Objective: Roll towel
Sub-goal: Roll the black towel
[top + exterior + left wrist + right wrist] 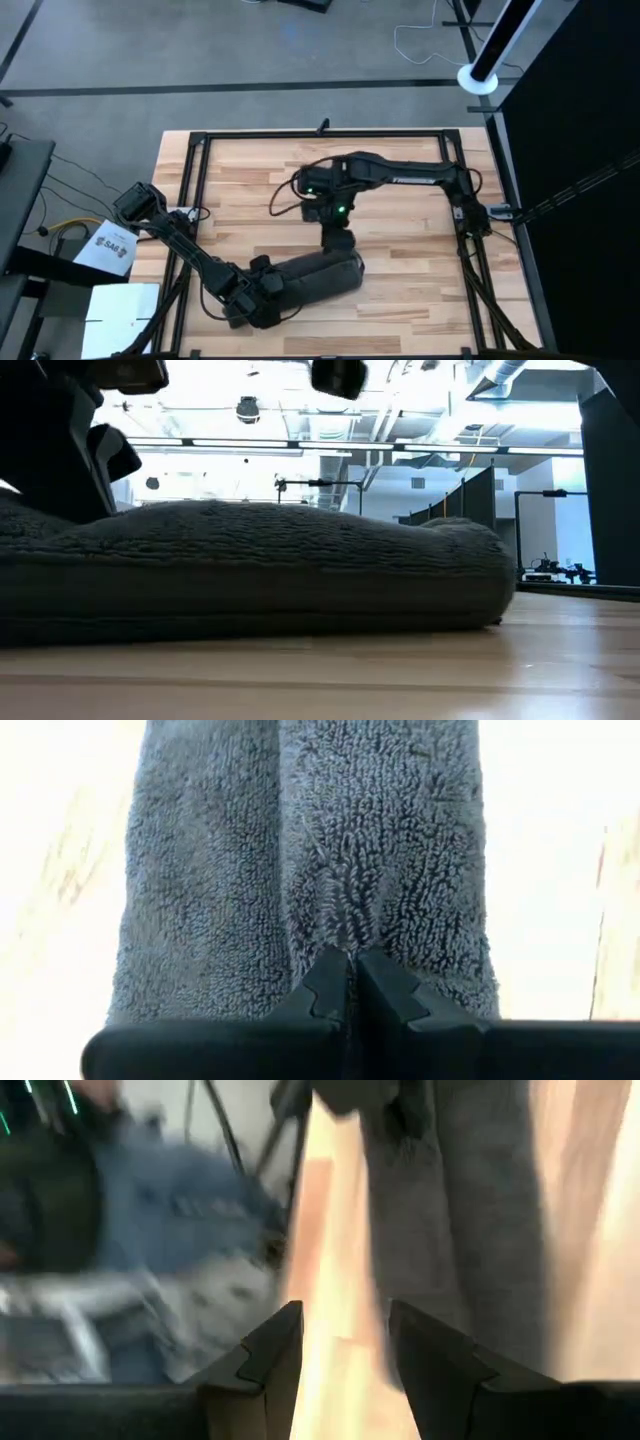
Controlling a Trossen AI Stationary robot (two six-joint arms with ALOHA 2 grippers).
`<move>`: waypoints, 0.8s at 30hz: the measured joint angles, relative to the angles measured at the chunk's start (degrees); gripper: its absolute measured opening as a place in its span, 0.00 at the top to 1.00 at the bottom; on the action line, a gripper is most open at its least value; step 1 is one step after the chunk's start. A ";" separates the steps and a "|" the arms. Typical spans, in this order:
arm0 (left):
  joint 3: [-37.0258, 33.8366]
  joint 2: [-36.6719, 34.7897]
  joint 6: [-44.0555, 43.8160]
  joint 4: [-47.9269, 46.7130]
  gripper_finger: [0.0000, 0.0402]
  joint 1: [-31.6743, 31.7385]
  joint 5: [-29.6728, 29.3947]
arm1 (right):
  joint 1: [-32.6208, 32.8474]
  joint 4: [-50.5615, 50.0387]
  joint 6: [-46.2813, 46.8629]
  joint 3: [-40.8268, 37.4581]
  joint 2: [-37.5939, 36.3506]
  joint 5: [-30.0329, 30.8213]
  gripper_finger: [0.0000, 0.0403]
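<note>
Dark charcoal-grey soft cloth towel (310, 278) lies as a long folded bundle on the light wooden slatted table (420, 240), front-centre. Left claw (352, 982) pinched closed on its near end. Right claw (345, 1342) parted, empty, at the other end. Likely mid-roll; next needs turning the pinched end over.

towel (250, 575) cut off low view, bkgd blurred

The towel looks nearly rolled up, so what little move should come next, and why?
Probably the left end effector, shut on the towel at one end, should keep turning the roll. The right end effector is open at the far end, holding nothing, and could steady it.
</note>
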 joint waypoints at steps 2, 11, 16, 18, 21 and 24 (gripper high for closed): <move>0.00 0.00 2.01 0.68 1.00 0.00 -0.10 | 0.91 7.09 1.34 -0.01 0.19 0.21 0.66; 0.02 -0.02 1.48 -2.58 1.00 -0.01 -2.25 | 10.73 6.78 -18.81 -0.03 -0.73 10.02 0.62; 0.02 -0.02 -3.96 -3.33 1.00 -0.02 -2.52 | 18.29 6.38 -21.99 -2.75 -0.07 22.63 0.55; -0.62 -0.04 -6.63 -1.99 1.00 -0.02 -2.55 | 21.06 9.53 -21.69 -5.42 0.01 28.23 0.50; -2.33 -0.04 -9.75 1.28 1.00 -0.25 -2.63 | 23.48 12.32 -18.69 -9.34 0.01 34.40 0.43; -4.97 -0.15 -12.24 5.45 1.00 -0.49 -2.89 | 24.15 18.12 -16.09 -14.29 0.00 37.88 0.37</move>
